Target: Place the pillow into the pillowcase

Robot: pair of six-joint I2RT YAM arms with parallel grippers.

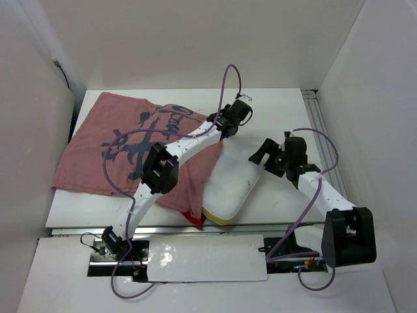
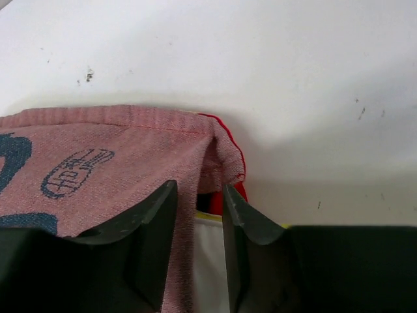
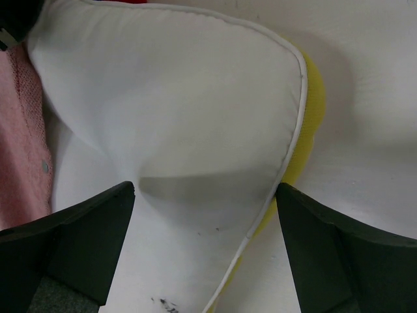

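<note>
Two arms were at the insertion step, we judged. From above, the pillow [image 1: 231,186] lay on the bench [image 1: 287,111], its left edge tucked into the pillowcase [image 1: 124,147].

At the left wrist, the left pincer [image 2: 197,195] stood narrowly parted astride the hem; we could not tell whether it gripped.

At the right wrist, the right pincer [image 3: 205,195] gaped wide over the pillow, holding nothing.

Next move: hold the mouth up and push the pillow inward.

Pillowcase [image 1: 111,150] lies on table [image 1: 280,104], left & centre. Pillow [image 1: 231,186] is at its right edge, partly covered. My L gripper [image 2: 199,189] straddles pillowcase's far-right corner; R gripper [image 1: 260,153] is right of pillow.
</note>
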